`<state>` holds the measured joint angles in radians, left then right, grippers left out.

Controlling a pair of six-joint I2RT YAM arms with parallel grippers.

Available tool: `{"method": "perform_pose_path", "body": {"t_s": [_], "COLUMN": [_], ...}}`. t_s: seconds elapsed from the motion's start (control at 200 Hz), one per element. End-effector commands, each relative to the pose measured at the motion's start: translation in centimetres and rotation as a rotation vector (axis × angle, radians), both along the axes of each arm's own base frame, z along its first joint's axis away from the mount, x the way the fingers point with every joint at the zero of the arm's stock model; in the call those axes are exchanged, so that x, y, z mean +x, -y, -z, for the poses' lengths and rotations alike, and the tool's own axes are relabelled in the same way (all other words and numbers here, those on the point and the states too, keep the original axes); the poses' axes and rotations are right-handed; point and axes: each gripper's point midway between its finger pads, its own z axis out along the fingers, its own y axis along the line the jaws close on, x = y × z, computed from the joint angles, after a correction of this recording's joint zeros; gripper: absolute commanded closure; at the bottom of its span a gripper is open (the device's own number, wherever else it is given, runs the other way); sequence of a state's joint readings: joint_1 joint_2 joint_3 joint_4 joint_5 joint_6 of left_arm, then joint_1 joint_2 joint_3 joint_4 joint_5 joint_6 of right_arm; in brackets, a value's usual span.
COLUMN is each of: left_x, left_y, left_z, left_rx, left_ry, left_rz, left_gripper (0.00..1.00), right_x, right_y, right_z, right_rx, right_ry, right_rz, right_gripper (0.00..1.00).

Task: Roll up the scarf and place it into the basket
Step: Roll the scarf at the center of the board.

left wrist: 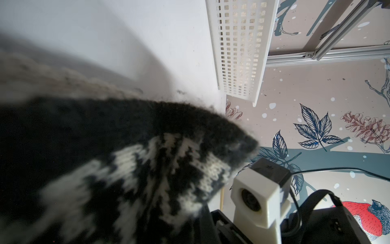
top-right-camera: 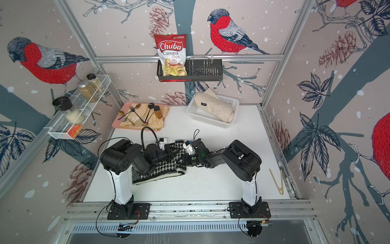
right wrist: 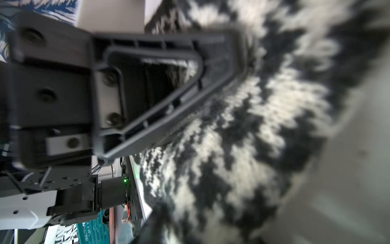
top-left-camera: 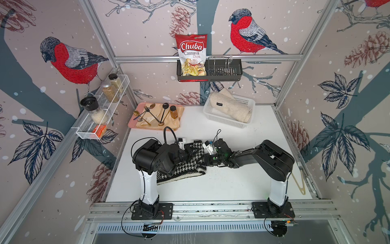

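Houndstooth scarf (top-left-camera: pixel 185 169), mid-table, loosely bunched and not yet a roll; well apart from the basket (top-left-camera: pixel 223 122).
Left gripper (top-left-camera: pixel 193 151): clenched on a scarf fold. Right gripper (top-left-camera: pixel 206 158): at the scarf's edge, jaws partly open; whether they are moving cannot be told. Hazards: a one-sided pinch leaves the roll slack and liable to unravel; the grippers sit close and may clash; a cream roll (top-left-camera: pixel 232 107) crowds the basket.

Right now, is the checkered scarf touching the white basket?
Apart. In a top view, a stretch of bare table lies between the scarf and the basket.
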<state>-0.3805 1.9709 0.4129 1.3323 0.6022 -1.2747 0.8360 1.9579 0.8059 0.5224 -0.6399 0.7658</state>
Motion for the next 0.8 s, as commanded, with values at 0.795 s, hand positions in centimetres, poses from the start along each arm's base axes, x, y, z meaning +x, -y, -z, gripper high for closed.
{"method": "perform_pose_path", "body": {"t_s": [0.795], "left_x": [0.2], "left_y": [5.4], "left_z": [-4.3], "left_rx": [0.22], "left_ry": [0.072], "left_rz": [0.207], "left_gripper": [1.0], "right_x": [4.1], "right_y": [13.6], "right_z": [0.8], "right_rx": [-0.913], "right_ry": [0.239], "right_rz": [0.187], "right_gripper": [0.98]}}
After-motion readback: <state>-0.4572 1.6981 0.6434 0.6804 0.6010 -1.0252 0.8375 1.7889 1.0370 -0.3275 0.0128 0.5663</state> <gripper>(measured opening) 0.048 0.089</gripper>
